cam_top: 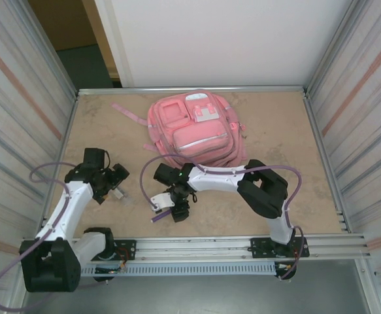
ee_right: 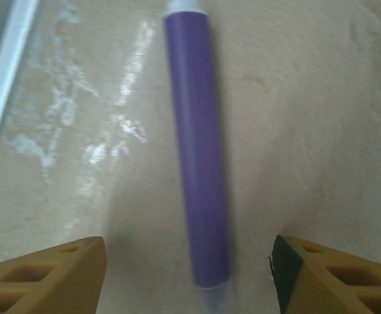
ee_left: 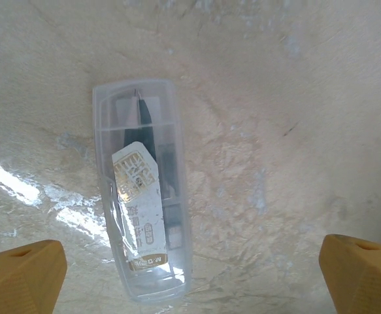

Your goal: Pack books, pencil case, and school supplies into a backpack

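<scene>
Between the parted fingers of the right gripper [ee_right: 187,271] lies the purple pen [ee_right: 200,150], untouched, long axis twelve to six; the left gripper [ee_left: 191,265] gapes wide over a clear case [ee_left: 143,190]; the backpack [cam_top: 197,127] sits at twelve.

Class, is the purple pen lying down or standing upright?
Lying down: the purple pen rests flat on the table, untouched between the open fingers of the right gripper.

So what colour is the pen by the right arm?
The pen is purple, clearest in the right wrist view.
</scene>
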Controlling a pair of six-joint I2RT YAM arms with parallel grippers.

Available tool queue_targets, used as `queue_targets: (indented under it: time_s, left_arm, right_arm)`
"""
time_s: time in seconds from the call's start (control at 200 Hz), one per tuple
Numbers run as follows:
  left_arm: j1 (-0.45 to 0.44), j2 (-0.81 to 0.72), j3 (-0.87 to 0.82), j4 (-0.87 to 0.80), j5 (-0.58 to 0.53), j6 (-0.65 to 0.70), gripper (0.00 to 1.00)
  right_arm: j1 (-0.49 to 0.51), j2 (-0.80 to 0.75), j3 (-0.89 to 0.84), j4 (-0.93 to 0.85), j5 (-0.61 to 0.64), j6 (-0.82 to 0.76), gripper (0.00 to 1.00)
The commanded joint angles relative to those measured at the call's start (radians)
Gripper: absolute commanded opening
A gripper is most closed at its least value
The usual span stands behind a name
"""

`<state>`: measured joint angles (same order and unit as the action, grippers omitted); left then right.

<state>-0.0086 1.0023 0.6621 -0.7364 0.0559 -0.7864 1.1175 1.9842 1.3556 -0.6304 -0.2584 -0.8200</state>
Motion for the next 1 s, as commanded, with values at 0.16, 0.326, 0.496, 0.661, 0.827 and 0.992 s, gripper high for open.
queue_targets:
  time_s: [0.16, 0.326, 0.496, 0.661, 0.827, 0.992]
  left_arm:
    - [0.017, -0.090, -0.028, 0.008, 0.068, 0.009, 0.99]
    - [0.017, -0.151, -0.031, 0.060, 0.127, 0.024, 0.99]
    - [0.020, -0.179, -0.018, 0.113, 0.177, 0.022, 0.99]
    - [-0.029, -0.142, -0.023, 0.306, 0.292, 0.135, 0.99]
    - [-0.331, -0.075, 0.079, 0.398, 0.092, 0.435, 0.99]
    - [-0.508, -0.015, 0.089, 0.600, 0.138, 0.775, 0.99]
  right_arm:
    - [0.012, 0.056, 0.000, -0.003, 0.070, 0.044, 0.44]
    - [0.008, 0.011, -0.047, 0.015, 0.049, 0.102, 0.23]
    - [-0.055, -0.145, -0.161, 0.147, -0.020, 0.215, 0.15]
    - [-0.190, -0.377, -0.290, 0.291, -0.137, 0.359, 0.14]
    - [-0.403, -0.580, -0.402, 0.454, -0.198, 0.553, 0.09]
    - [-0.585, -0.697, -0.475, 0.555, -0.111, 0.744, 0.03]
